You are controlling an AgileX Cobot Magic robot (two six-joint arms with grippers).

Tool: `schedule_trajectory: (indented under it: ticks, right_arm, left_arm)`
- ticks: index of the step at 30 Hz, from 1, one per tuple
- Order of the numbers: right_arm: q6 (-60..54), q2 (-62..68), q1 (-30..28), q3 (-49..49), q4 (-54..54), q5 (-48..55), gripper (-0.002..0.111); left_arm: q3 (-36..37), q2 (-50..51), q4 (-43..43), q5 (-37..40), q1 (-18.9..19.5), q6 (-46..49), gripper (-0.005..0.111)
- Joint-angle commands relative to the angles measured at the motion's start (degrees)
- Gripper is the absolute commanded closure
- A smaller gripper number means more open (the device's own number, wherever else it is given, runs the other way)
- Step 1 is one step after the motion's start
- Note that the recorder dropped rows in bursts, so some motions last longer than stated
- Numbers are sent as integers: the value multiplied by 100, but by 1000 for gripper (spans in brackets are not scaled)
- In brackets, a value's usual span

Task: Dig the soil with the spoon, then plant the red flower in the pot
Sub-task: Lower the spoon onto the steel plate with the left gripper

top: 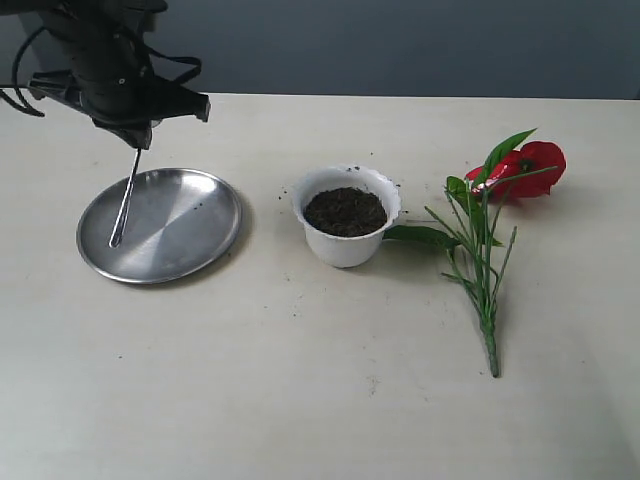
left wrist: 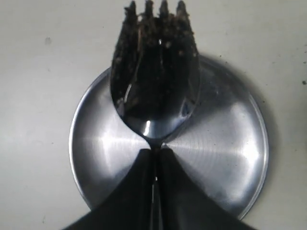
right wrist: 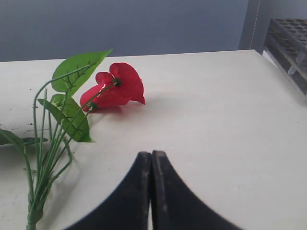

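The left pincer (top: 137, 140) is clenched on the handle of the spoon (top: 124, 201), which hangs over the round steel plate (top: 200, 240) with its notched, soil-crusted bowl up by the fingers and its handle's end low above the plate's left half, inside the rim. The white pot (top: 345, 250) of soil (top: 345, 211) stands apart to the plate's right with bare counter (top: 300, 380) between. The red flower (right wrist: 115, 88) lies flat just right of the pot, one leaf reaching its wall, while the right pincer (right wrist: 151, 163) is pressed closed on nothing near it.

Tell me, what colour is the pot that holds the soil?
The pot is white; the exterior view shows it best.
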Motion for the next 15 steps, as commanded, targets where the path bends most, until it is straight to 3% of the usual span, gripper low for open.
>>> schedule_trajectory:
  ticks: [1, 15]
  right_arm:
    - [-33, -17, -34, 12, 17, -42, 109]
    - [-33, -17, -34, 12, 17, -42, 109]
  left_arm:
    - [-272, 325, -255, 218, 137, 120, 106]
    - [-660, 1189, -539, 691, 152, 99, 106]
